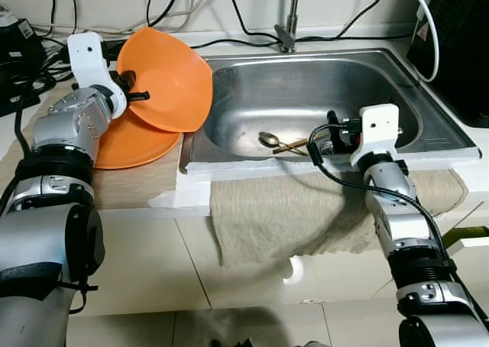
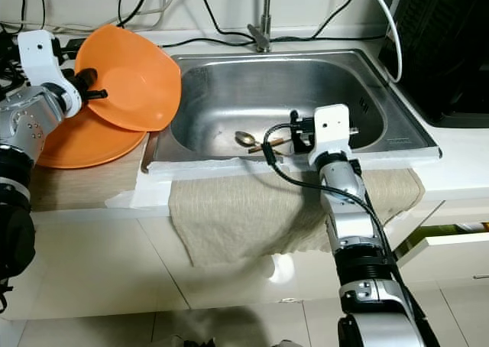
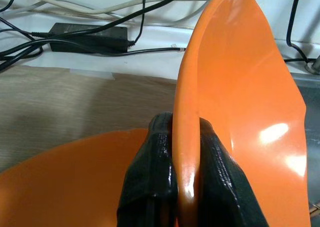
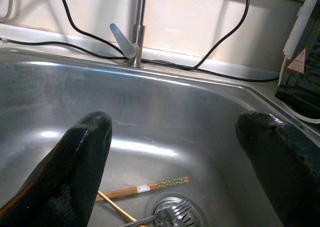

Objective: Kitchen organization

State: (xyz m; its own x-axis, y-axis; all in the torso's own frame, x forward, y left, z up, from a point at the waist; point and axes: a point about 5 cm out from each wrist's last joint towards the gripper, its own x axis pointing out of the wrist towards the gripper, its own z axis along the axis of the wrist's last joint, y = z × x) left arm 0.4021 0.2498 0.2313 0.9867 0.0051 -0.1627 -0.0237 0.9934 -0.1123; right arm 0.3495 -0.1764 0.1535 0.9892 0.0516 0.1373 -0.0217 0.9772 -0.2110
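Note:
An orange bowl (image 1: 172, 76) is held tilted on its edge over the counter left of the sink. My left gripper (image 1: 134, 87) is shut on its rim; in the left wrist view both black fingers (image 3: 160, 157) pinch the rim of the bowl (image 3: 240, 102). Below it an orange plate (image 1: 134, 144) lies on the counter. My right gripper (image 1: 321, 143) stands open above the sink (image 1: 321, 56) near its front wall. A spoon (image 1: 267, 138) and chopsticks (image 4: 145, 188) lie on the sink bottom just beyond its fingers (image 4: 75, 167).
A beige cloth (image 1: 290, 209) hangs over the counter's front edge below the sink. The faucet (image 1: 290, 26) stands at the back, with several black cables along the wall. A black appliance (image 1: 458, 41) stands right of the sink. A fork (image 4: 165, 214) lies by the drain.

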